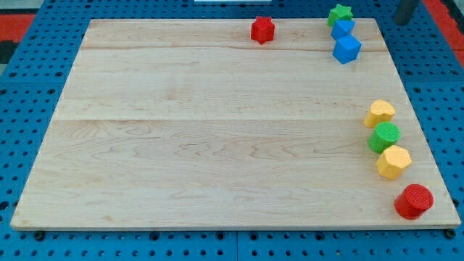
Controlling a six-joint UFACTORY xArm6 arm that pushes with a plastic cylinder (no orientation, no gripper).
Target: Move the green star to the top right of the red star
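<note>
The green star [339,14] sits at the top edge of the wooden board [217,145], toward the view's right. The red star [262,30] lies to its left and slightly lower, also near the top edge. My tip [399,22] is at the view's top right, just off the board's corner, to the right of the green star and not touching it.
A blue block [342,29] touches the green star from below, with a blue cube [346,49] just under it. Along the right edge lie a yellow heart [379,113], a green round block [383,137], a yellow hexagon [393,162] and a red cylinder [414,201].
</note>
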